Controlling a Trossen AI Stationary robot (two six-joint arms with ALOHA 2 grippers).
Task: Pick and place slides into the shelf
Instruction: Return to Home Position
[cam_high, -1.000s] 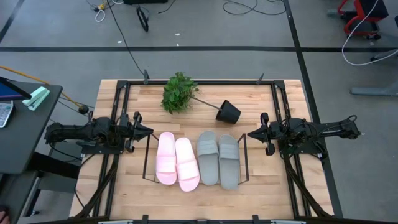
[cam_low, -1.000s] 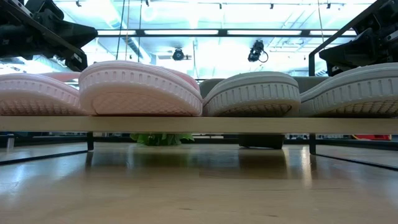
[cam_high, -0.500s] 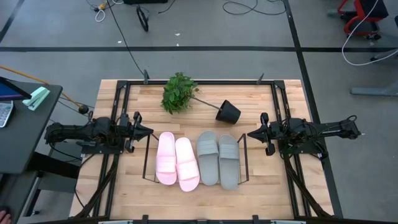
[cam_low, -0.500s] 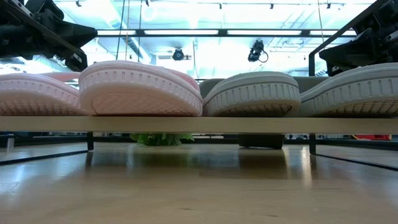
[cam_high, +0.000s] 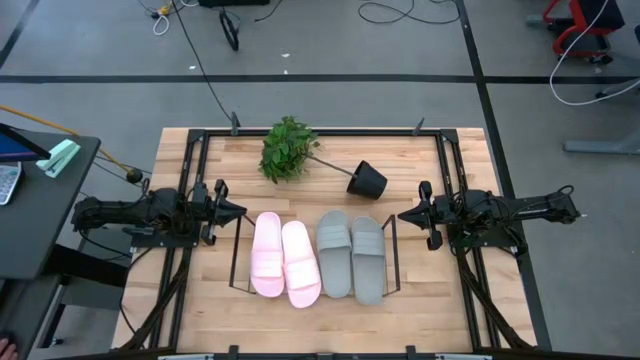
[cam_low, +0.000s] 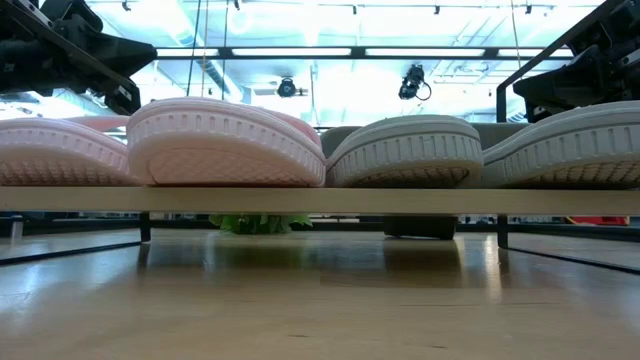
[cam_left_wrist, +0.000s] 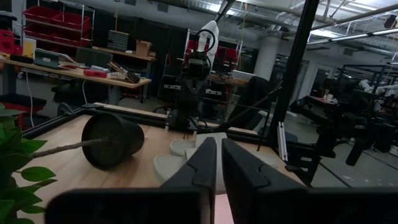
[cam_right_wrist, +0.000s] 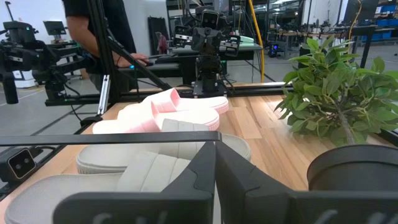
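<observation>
Left gripper (cam_high: 240, 211) is raised at the left side of the wooden table (cam_high: 215, 300), fingers pressed together on nothing. Just inboard stands the upright end of the thin black wire shelf (cam_high: 235, 258). On it, side by side: two light pink foam slides (cam_high: 285, 260), then two grey-green slides (cam_high: 351, 256). All are matte, soft and wide-strapped, with ribbed soles, their long axes crossing the line between my grippers. Right gripper (cam_high: 403, 214) is just beyond the far end, fingers also closed and empty, nearer the grey-green pair. Nothing left to pick, I judge.
</observation>
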